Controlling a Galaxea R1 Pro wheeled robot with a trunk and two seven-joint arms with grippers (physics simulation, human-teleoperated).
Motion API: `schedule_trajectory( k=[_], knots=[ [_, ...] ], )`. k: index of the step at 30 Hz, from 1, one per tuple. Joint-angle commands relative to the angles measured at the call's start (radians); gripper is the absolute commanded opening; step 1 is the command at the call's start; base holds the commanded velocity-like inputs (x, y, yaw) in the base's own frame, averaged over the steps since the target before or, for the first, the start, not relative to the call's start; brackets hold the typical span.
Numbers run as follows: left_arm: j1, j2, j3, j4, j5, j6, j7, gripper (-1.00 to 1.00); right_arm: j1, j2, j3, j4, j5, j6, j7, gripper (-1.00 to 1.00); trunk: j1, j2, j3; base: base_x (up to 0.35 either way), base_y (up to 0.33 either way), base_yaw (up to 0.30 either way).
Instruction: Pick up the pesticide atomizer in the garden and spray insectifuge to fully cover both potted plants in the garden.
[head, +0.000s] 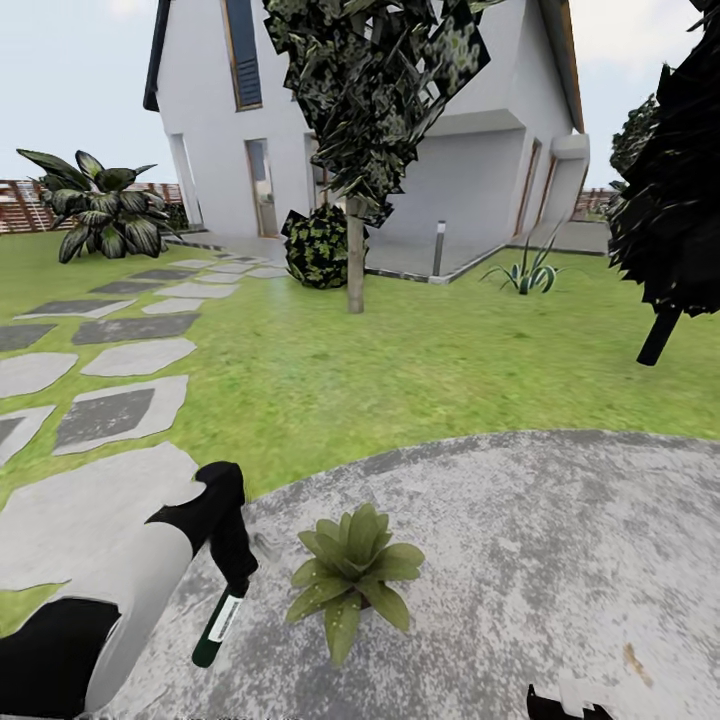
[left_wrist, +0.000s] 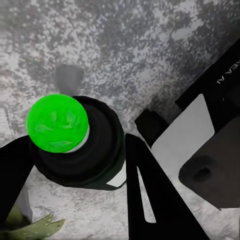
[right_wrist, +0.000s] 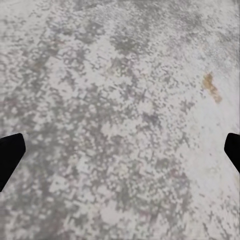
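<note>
A: 1 plant shows on the paved patio, a low rosette of speckled leaves. Where is the bottle relative to the jaws?

B: Clamped between them. The left gripper grasps the bottle by its upper end, so the green body with the white label hangs below the jaws. In the left wrist view the bottle sits squeezed between the 2 black fingers, its dark round body end-on with a bright green disc at the centre.

A: Which way does its long axis run?

B: Nearly upright, tilted a little, with the lower end leaning away from the plant. That matters: I cannot tell from these views which way the nozzle points, so the aim is a judgement to check before spraying.

A: And the plant from the jaws?

B: Just beside them, on the side toward the robot's right, and lower. A leaf tip edges into the left wrist view, so the bottle is close but not over the rosette.

A: The other arm?

B: The right gripper stands released, its 2 fingertips wide apart over bare paving with a small rust-coloured stain. The left arm is the nearer and holds the bottle, so the spraying likely falls to it.
</note>
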Motion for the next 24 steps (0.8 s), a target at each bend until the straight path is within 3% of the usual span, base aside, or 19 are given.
schedule_trajectory(
  k=[1, 14, 24],
  knots=[
    [0.007, -0.002, -0.004, -0.003, -0.007, 0.011, -0.009, -1.0, 0.0, 0.0, 0.008, 0.0, -0.008, -0.003, -0.003, 1.0, 0.0, 0.0, -0.001, 0.019, -0.006, 0.064],
    [0.015, -0.012, 0.0, -0.002, -0.008, 0.029, -0.009, -1.0, 0.0, -0.003, 0.009, 0.002, -0.007, -0.002, -0.004, 1.0, 0.0, 0.0, -0.001, 0.045, -0.233, 0.005],
    [0.036, -0.011, -0.008, 0.014, -0.007, 0.028, -0.009, -1.0, 0.0, -0.002, 0.009, 0.001, -0.008, -0.002, -0.004, 1.0, 0.0, 0.0, -0.001, 0.126, -0.087, 0.173]
  ],
)
